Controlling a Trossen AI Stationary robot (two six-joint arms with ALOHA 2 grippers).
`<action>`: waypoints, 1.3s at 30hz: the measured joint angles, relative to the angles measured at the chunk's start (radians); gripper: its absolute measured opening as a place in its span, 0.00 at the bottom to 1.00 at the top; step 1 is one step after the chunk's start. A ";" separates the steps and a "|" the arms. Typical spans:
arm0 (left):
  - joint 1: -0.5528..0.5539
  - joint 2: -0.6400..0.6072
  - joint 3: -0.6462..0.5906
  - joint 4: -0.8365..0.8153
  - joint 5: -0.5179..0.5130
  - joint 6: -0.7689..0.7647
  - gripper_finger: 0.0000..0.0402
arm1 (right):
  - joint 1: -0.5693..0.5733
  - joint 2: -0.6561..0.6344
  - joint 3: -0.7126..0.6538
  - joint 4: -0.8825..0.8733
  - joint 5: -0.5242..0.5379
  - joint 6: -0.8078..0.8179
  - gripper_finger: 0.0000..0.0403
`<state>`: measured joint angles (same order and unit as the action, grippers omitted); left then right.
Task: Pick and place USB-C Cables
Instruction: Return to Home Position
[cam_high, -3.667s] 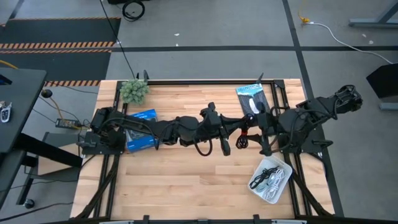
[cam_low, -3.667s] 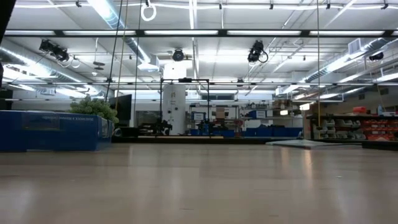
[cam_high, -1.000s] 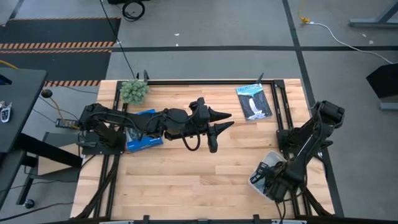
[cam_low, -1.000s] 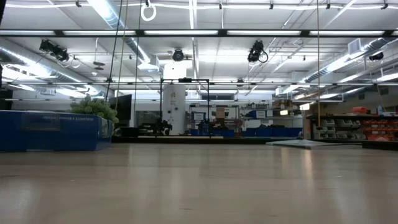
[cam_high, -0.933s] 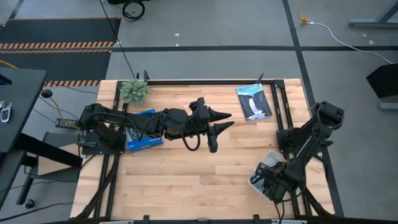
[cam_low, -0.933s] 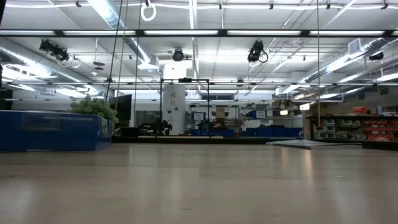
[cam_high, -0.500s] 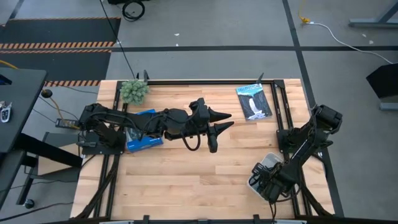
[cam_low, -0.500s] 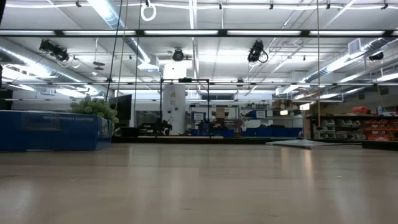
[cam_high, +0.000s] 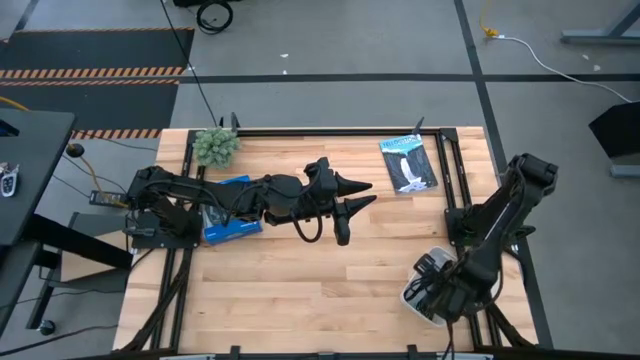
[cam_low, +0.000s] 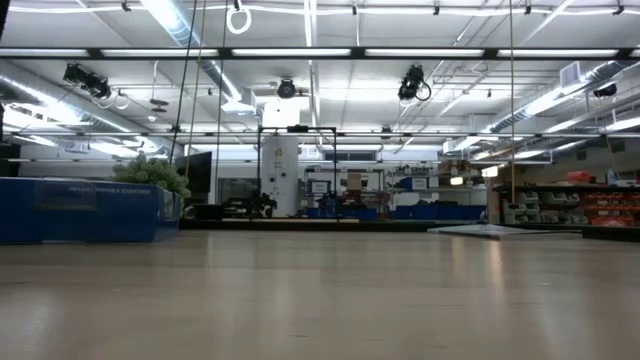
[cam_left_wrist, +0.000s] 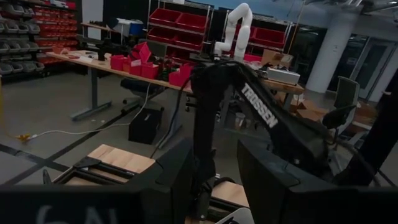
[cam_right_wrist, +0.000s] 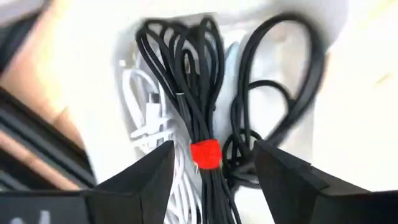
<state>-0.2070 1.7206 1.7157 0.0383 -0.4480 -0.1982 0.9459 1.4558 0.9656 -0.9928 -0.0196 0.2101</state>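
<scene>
High view, from your left: a green plant ball (cam_high: 216, 146) sits at the far left corner of the counter (cam_high: 300, 290), and a blue box (cam_high: 228, 209) lies partly under the left arm. The left tool (cam_high: 372, 192) hangs over the counter's middle, its fingers partly open and empty. Further right, a flat dark packet (cam_high: 408, 163) lies near the far edge. At the near right corner the right tool (cam_high: 440, 293) hovers directly over the white bin (cam_high: 413, 296). Your right wrist view looks straight into that bin. There the white cable (cam_right_wrist: 146, 118) lies to one side, the black bundle with a red band (cam_right_wrist: 205, 154) runs down the middle, and the thin black loop (cam_right_wrist: 273, 93) curls beside it. The right tool's fingers (cam_right_wrist: 143, 180) stand wide apart either side of the bundle, gripping nothing.
</scene>
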 joint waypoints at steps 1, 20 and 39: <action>0.000 0.000 0.000 0.000 0.000 0.000 0.34 | 0.000 -0.012 0.017 -0.018 0.001 0.001 0.56; 0.000 -0.129 -0.001 -0.269 0.059 -0.030 0.33 | -0.018 -0.581 0.085 0.058 0.564 0.199 0.38; 0.012 -0.260 -0.323 -0.333 0.093 -0.216 0.33 | -0.162 -0.975 -0.380 0.703 0.603 0.149 0.01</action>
<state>-0.1951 1.4603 1.3929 -0.2946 -0.3549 -0.4146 0.7842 0.4807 0.5856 -0.2901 0.5834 0.3594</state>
